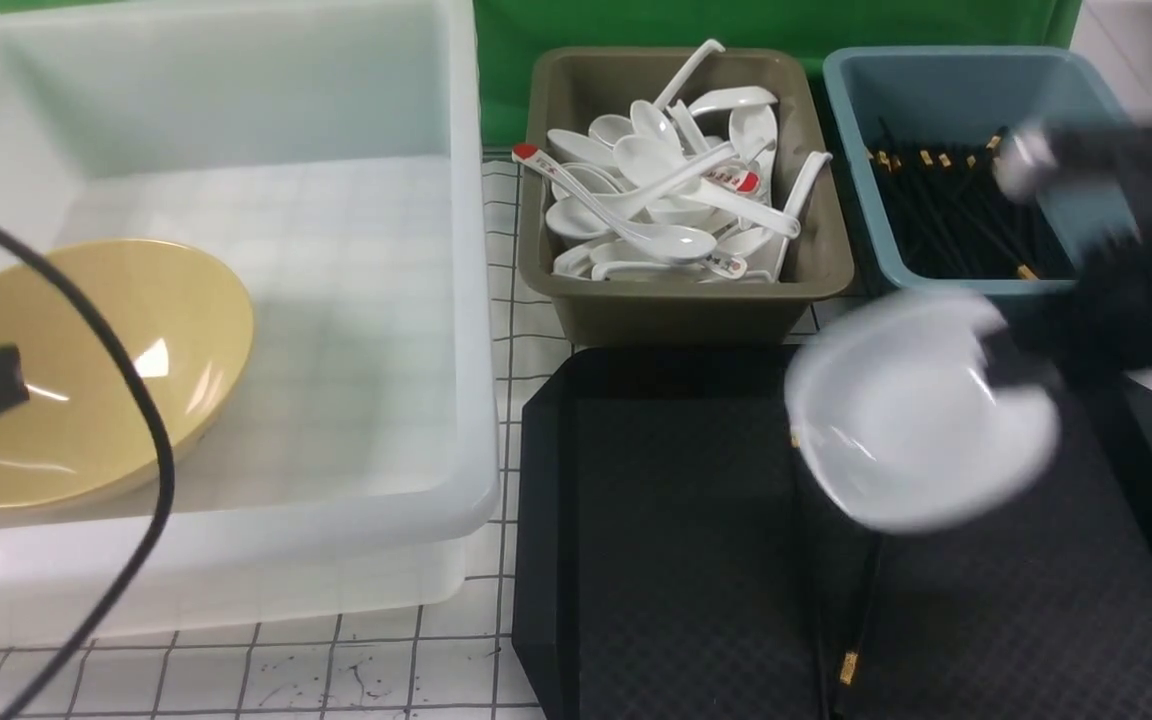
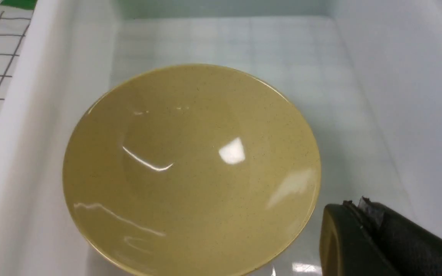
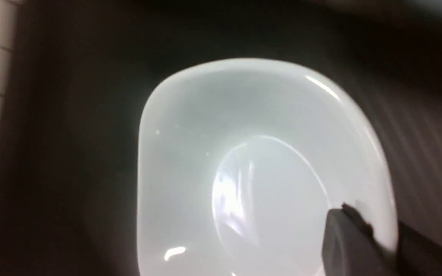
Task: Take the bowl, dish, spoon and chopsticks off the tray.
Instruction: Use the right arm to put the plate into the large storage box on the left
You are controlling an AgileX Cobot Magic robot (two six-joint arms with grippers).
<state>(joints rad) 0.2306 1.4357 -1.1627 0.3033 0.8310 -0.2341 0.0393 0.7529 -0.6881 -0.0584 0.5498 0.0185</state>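
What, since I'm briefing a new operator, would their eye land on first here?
The blurred white dish, pinched at its rim by the right gripper above the black tray, stands out first. Next comes the big yellow bowl sitting in the white tub on the left. A heap of white spoons fills the olive bin behind the tray.

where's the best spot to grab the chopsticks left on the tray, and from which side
Grip the chopsticks near the gold-banded end closest to the robot, coming straight down from above and pinching across both sticks. They lie flat on the black tray, so a side approach likely gets nothing under them, and their far ends are hidden behind the raised white dish.
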